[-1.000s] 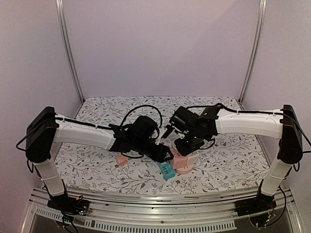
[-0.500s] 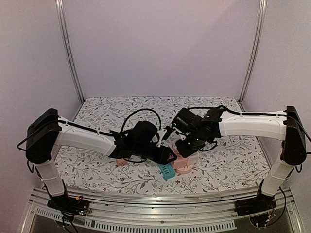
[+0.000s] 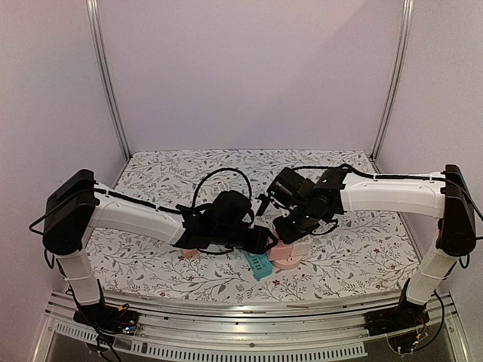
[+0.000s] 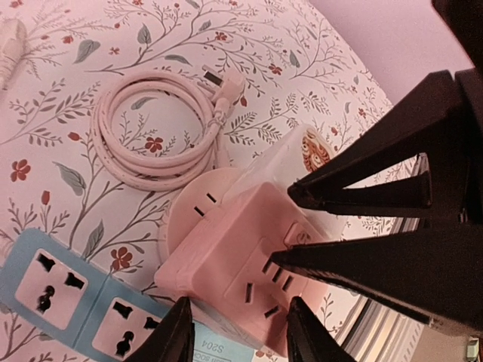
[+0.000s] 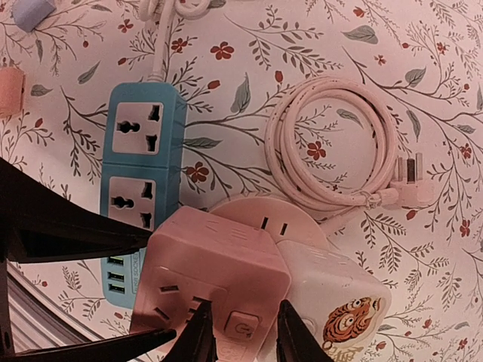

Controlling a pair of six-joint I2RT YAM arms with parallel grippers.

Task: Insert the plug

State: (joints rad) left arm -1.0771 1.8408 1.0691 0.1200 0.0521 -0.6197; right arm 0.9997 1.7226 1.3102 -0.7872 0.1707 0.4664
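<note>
Cannot tell the grip of the left tool [image 4: 238, 303] or the right tool [image 5: 243, 305], both straddling the pink plug cube [image 5: 219, 256] atop the round socket [image 5: 260, 211] on the desk [image 3: 355, 256], and risks tipping it sideways through uneven pressing.

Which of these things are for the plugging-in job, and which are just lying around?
Probably for the job: pink socket cube; round pink socket; corded plug; blue power strip.
Probably just lying about: white tiger cube; small pink block; lavender piece.
</note>
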